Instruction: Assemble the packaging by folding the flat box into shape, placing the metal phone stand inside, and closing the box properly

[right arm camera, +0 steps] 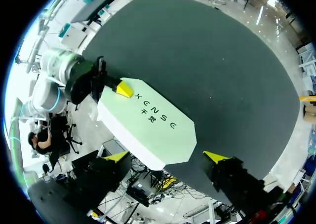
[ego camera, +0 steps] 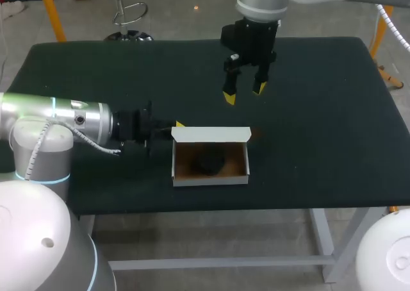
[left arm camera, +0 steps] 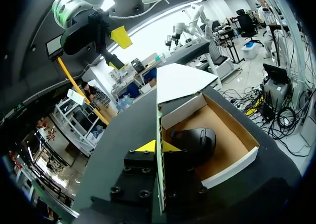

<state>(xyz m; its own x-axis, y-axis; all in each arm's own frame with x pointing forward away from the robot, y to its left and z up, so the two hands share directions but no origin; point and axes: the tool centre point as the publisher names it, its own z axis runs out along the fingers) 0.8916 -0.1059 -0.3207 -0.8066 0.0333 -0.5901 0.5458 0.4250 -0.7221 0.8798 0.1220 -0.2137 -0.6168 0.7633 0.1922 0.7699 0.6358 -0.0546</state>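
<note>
On the desk, the box sits near the front edge. It is light and could slide or twist when the lid is pushed, and only our left arm is steadying it. The left gripper straddles the raised lid's left edge, with one of the fingers on its inner face and one on its outer face, and appears clenched on the lid. If the pinch slips, the box could skid away.

The lid stands up along the far long side. If it is swung down now, we think its tuck flap would miss the front wall and crumple. The phone stand lies inside, about mid-floor. If it rides above the rim, the lid could spring back, though we cannot tell its height. The right gripper hangs above the desk beyond the lid, with its fingers released and holding nothing. If it comes down off-centre, it could crease the lid.

The box's long axis runs left to right, parallel to the desk's front edge. Its mouth faces up and its hinge is on the far side. We cannot tell which way the stand points.
</note>
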